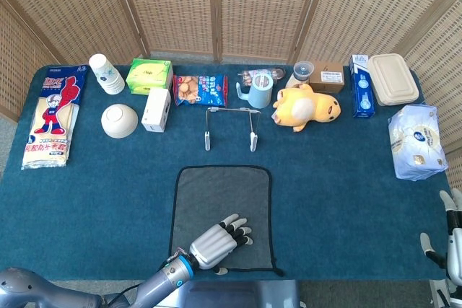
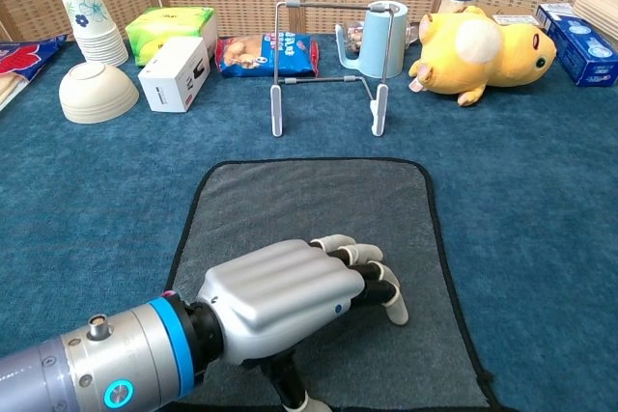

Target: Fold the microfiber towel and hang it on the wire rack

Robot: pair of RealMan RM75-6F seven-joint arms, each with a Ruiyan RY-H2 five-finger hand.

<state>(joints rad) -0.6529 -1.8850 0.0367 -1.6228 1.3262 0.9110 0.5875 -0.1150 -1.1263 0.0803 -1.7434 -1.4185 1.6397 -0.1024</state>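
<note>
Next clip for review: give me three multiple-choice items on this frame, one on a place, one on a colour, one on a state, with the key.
1. Where does the left hand lie?
A. over the near part of the towel
B. on the wire rack
C. beside the bowl

2. What colour is the plush toy?
A. green
B. yellow
C. red

3. How does the microfiber towel lie?
A. draped over the rack
B. folded in half
C. spread flat on the table

Key: 1 A, the hand sits over the towel's near end, far short of the wire rack. 2 B, the toy to the right of the rack is yellow. 3 C, the grey towel lies open, unfolded, in front of the rack.
</note>
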